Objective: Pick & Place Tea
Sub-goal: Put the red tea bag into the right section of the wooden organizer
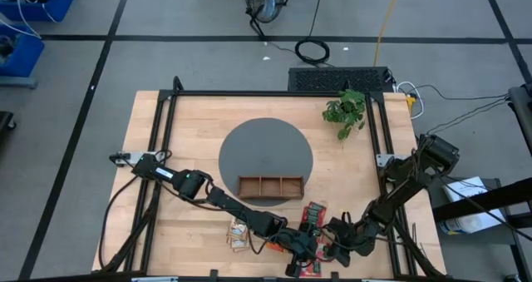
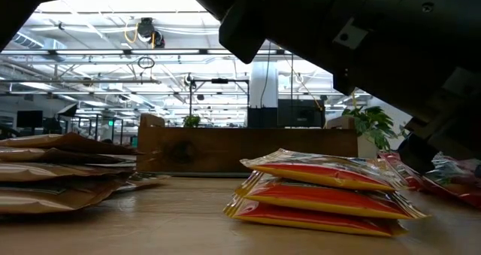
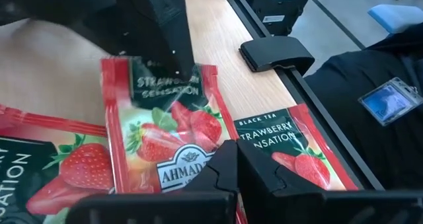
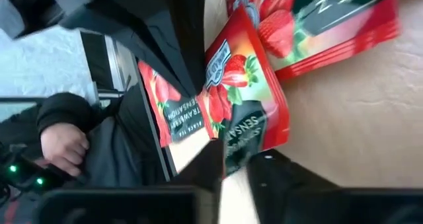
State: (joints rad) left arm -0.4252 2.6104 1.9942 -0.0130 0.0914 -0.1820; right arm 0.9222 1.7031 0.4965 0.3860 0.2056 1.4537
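Observation:
One red strawberry tea packet (image 3: 165, 138) is held between both grippers near the table's front edge. My left gripper (image 3: 234, 168) is shut on its logo end and my right gripper (image 4: 241, 168) is shut on its dark-green label end. In the high view the two grippers (image 1: 303, 253) (image 1: 330, 250) meet tip to tip. More red packets (image 4: 330, 26) lie flat on the wood close by. A stack of orange-yellow packets (image 2: 323, 195) and a pile of beige ones (image 2: 52, 176) also rest on the table. My left gripper pinches the packet's logo end (image 3: 188, 174) between its two fingers, which slant down from the table's left. The packet rises away from the fingers, tilted, off the wood. My right gripper pinches the opposite, dark-green label end (image 4: 239, 141) between its two fingers, which slant down from the table's right. The packet spans from here to the left gripper's fingers (image 4: 192, 65).
The wooden three-compartment tray (image 1: 270, 185) stands on a grey round mat (image 1: 266, 153) behind the packets. A potted plant (image 1: 345, 111) is at the far right. The black frame rail (image 3: 310, 92) runs along the near edge, where a person's hand (image 4: 63, 141) shows.

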